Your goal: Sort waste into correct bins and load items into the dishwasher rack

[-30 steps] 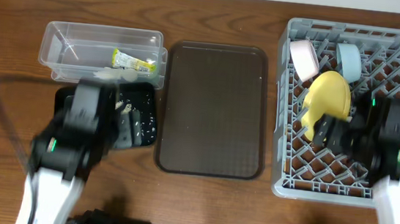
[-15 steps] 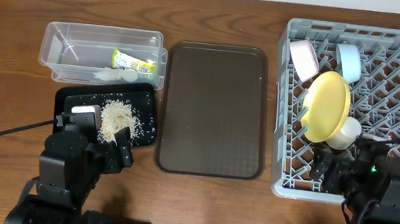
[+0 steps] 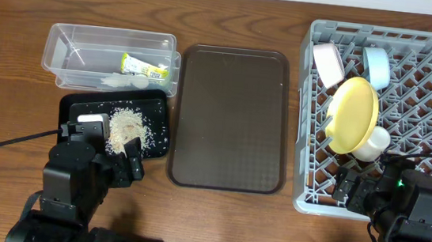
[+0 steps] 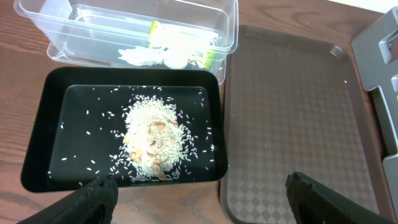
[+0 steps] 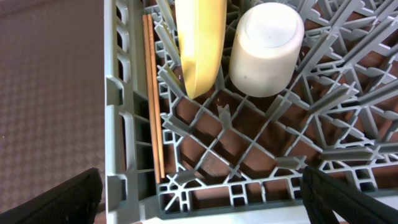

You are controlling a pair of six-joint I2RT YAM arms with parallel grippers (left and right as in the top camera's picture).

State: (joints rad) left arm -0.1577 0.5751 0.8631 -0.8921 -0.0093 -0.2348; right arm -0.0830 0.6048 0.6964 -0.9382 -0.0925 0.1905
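Wooden table (image 3: 19, 23); left tool (image 4: 202, 200) and right tool (image 5: 208, 200) point downward, both spread wide.

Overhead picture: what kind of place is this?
Probably a robot practice setup made like a dish-clearing station, not a real kitchen: a grey dishwasher rack sits on a plain wooden table, beside a brown serving tray, a clear tub and a black tray of scraps.

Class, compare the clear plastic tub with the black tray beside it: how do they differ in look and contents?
The clear tub is see-through; the black tray is opaque. The tub has taller walls; the tray is shallow. The tub holds a snack wrapper and a tissue; the tray holds rice scraps. Both are rectangular.
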